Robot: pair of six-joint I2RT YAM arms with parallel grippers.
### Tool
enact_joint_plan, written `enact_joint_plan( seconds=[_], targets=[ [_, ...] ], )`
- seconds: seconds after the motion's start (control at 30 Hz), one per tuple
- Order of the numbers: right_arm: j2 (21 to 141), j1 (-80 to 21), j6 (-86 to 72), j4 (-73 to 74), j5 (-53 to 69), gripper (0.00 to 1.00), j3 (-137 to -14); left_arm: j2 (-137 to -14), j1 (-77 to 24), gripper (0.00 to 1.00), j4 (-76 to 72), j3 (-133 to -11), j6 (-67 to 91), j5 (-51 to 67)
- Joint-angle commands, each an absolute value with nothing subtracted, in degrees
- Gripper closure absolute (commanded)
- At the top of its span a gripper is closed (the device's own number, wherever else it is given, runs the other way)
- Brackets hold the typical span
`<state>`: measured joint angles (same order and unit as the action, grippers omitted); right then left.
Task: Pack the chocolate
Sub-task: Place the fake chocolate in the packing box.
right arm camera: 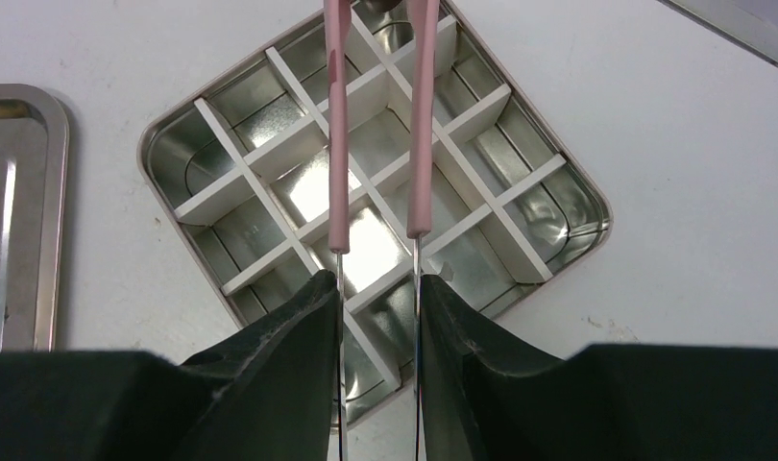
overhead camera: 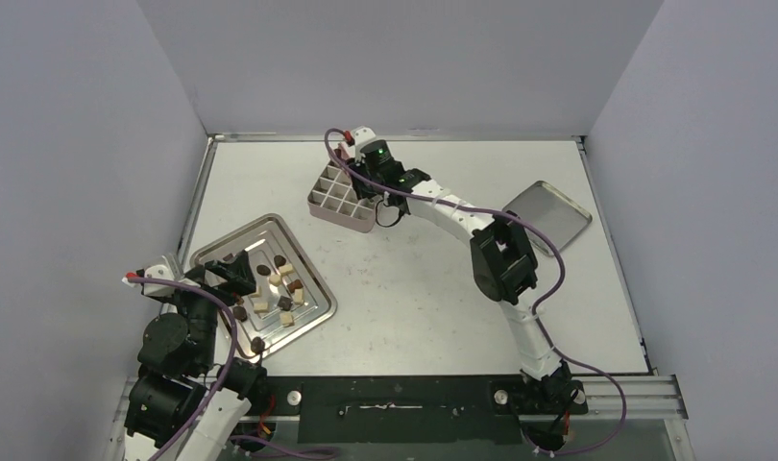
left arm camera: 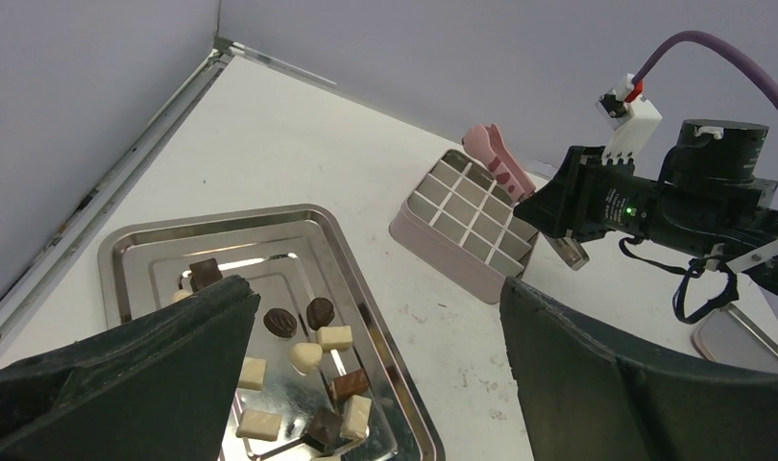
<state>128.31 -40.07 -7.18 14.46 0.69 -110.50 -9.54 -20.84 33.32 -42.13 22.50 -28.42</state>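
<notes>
We find the chocolate (overhead camera: 275, 288) lying in the metal tray (overhead camera: 212, 252) at the left, just below the left gripper (overhead camera: 233, 274), whose jaws stand wide with nothing between them. The right gripper (right arm camera: 377, 288) is clamped on pink tongs (right arm camera: 335, 144) whose long arms point out over the gridded tin (right arm camera: 568, 187) — well apart from the tray. We judge the left arm far nearer the pieces. The cells in view look bare, and we can read no writing anywhere.
</notes>
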Motion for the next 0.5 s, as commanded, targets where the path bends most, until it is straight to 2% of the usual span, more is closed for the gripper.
enact_joint_plan(
  seconds=[0.0,0.47],
  targets=[
    [130.4,-39.6,-7.0,11.4,2.2,0.72,-116.0,-9.4,-20.4,0.03,32.4,-42.4,22.6,-27.9],
    [132.9,-39.2,-6.8,11.5,0.2,0.67,-117.1,-9.0,-20.3,0.03,32.7,-42.5,22.8,-28.2]
  ],
)
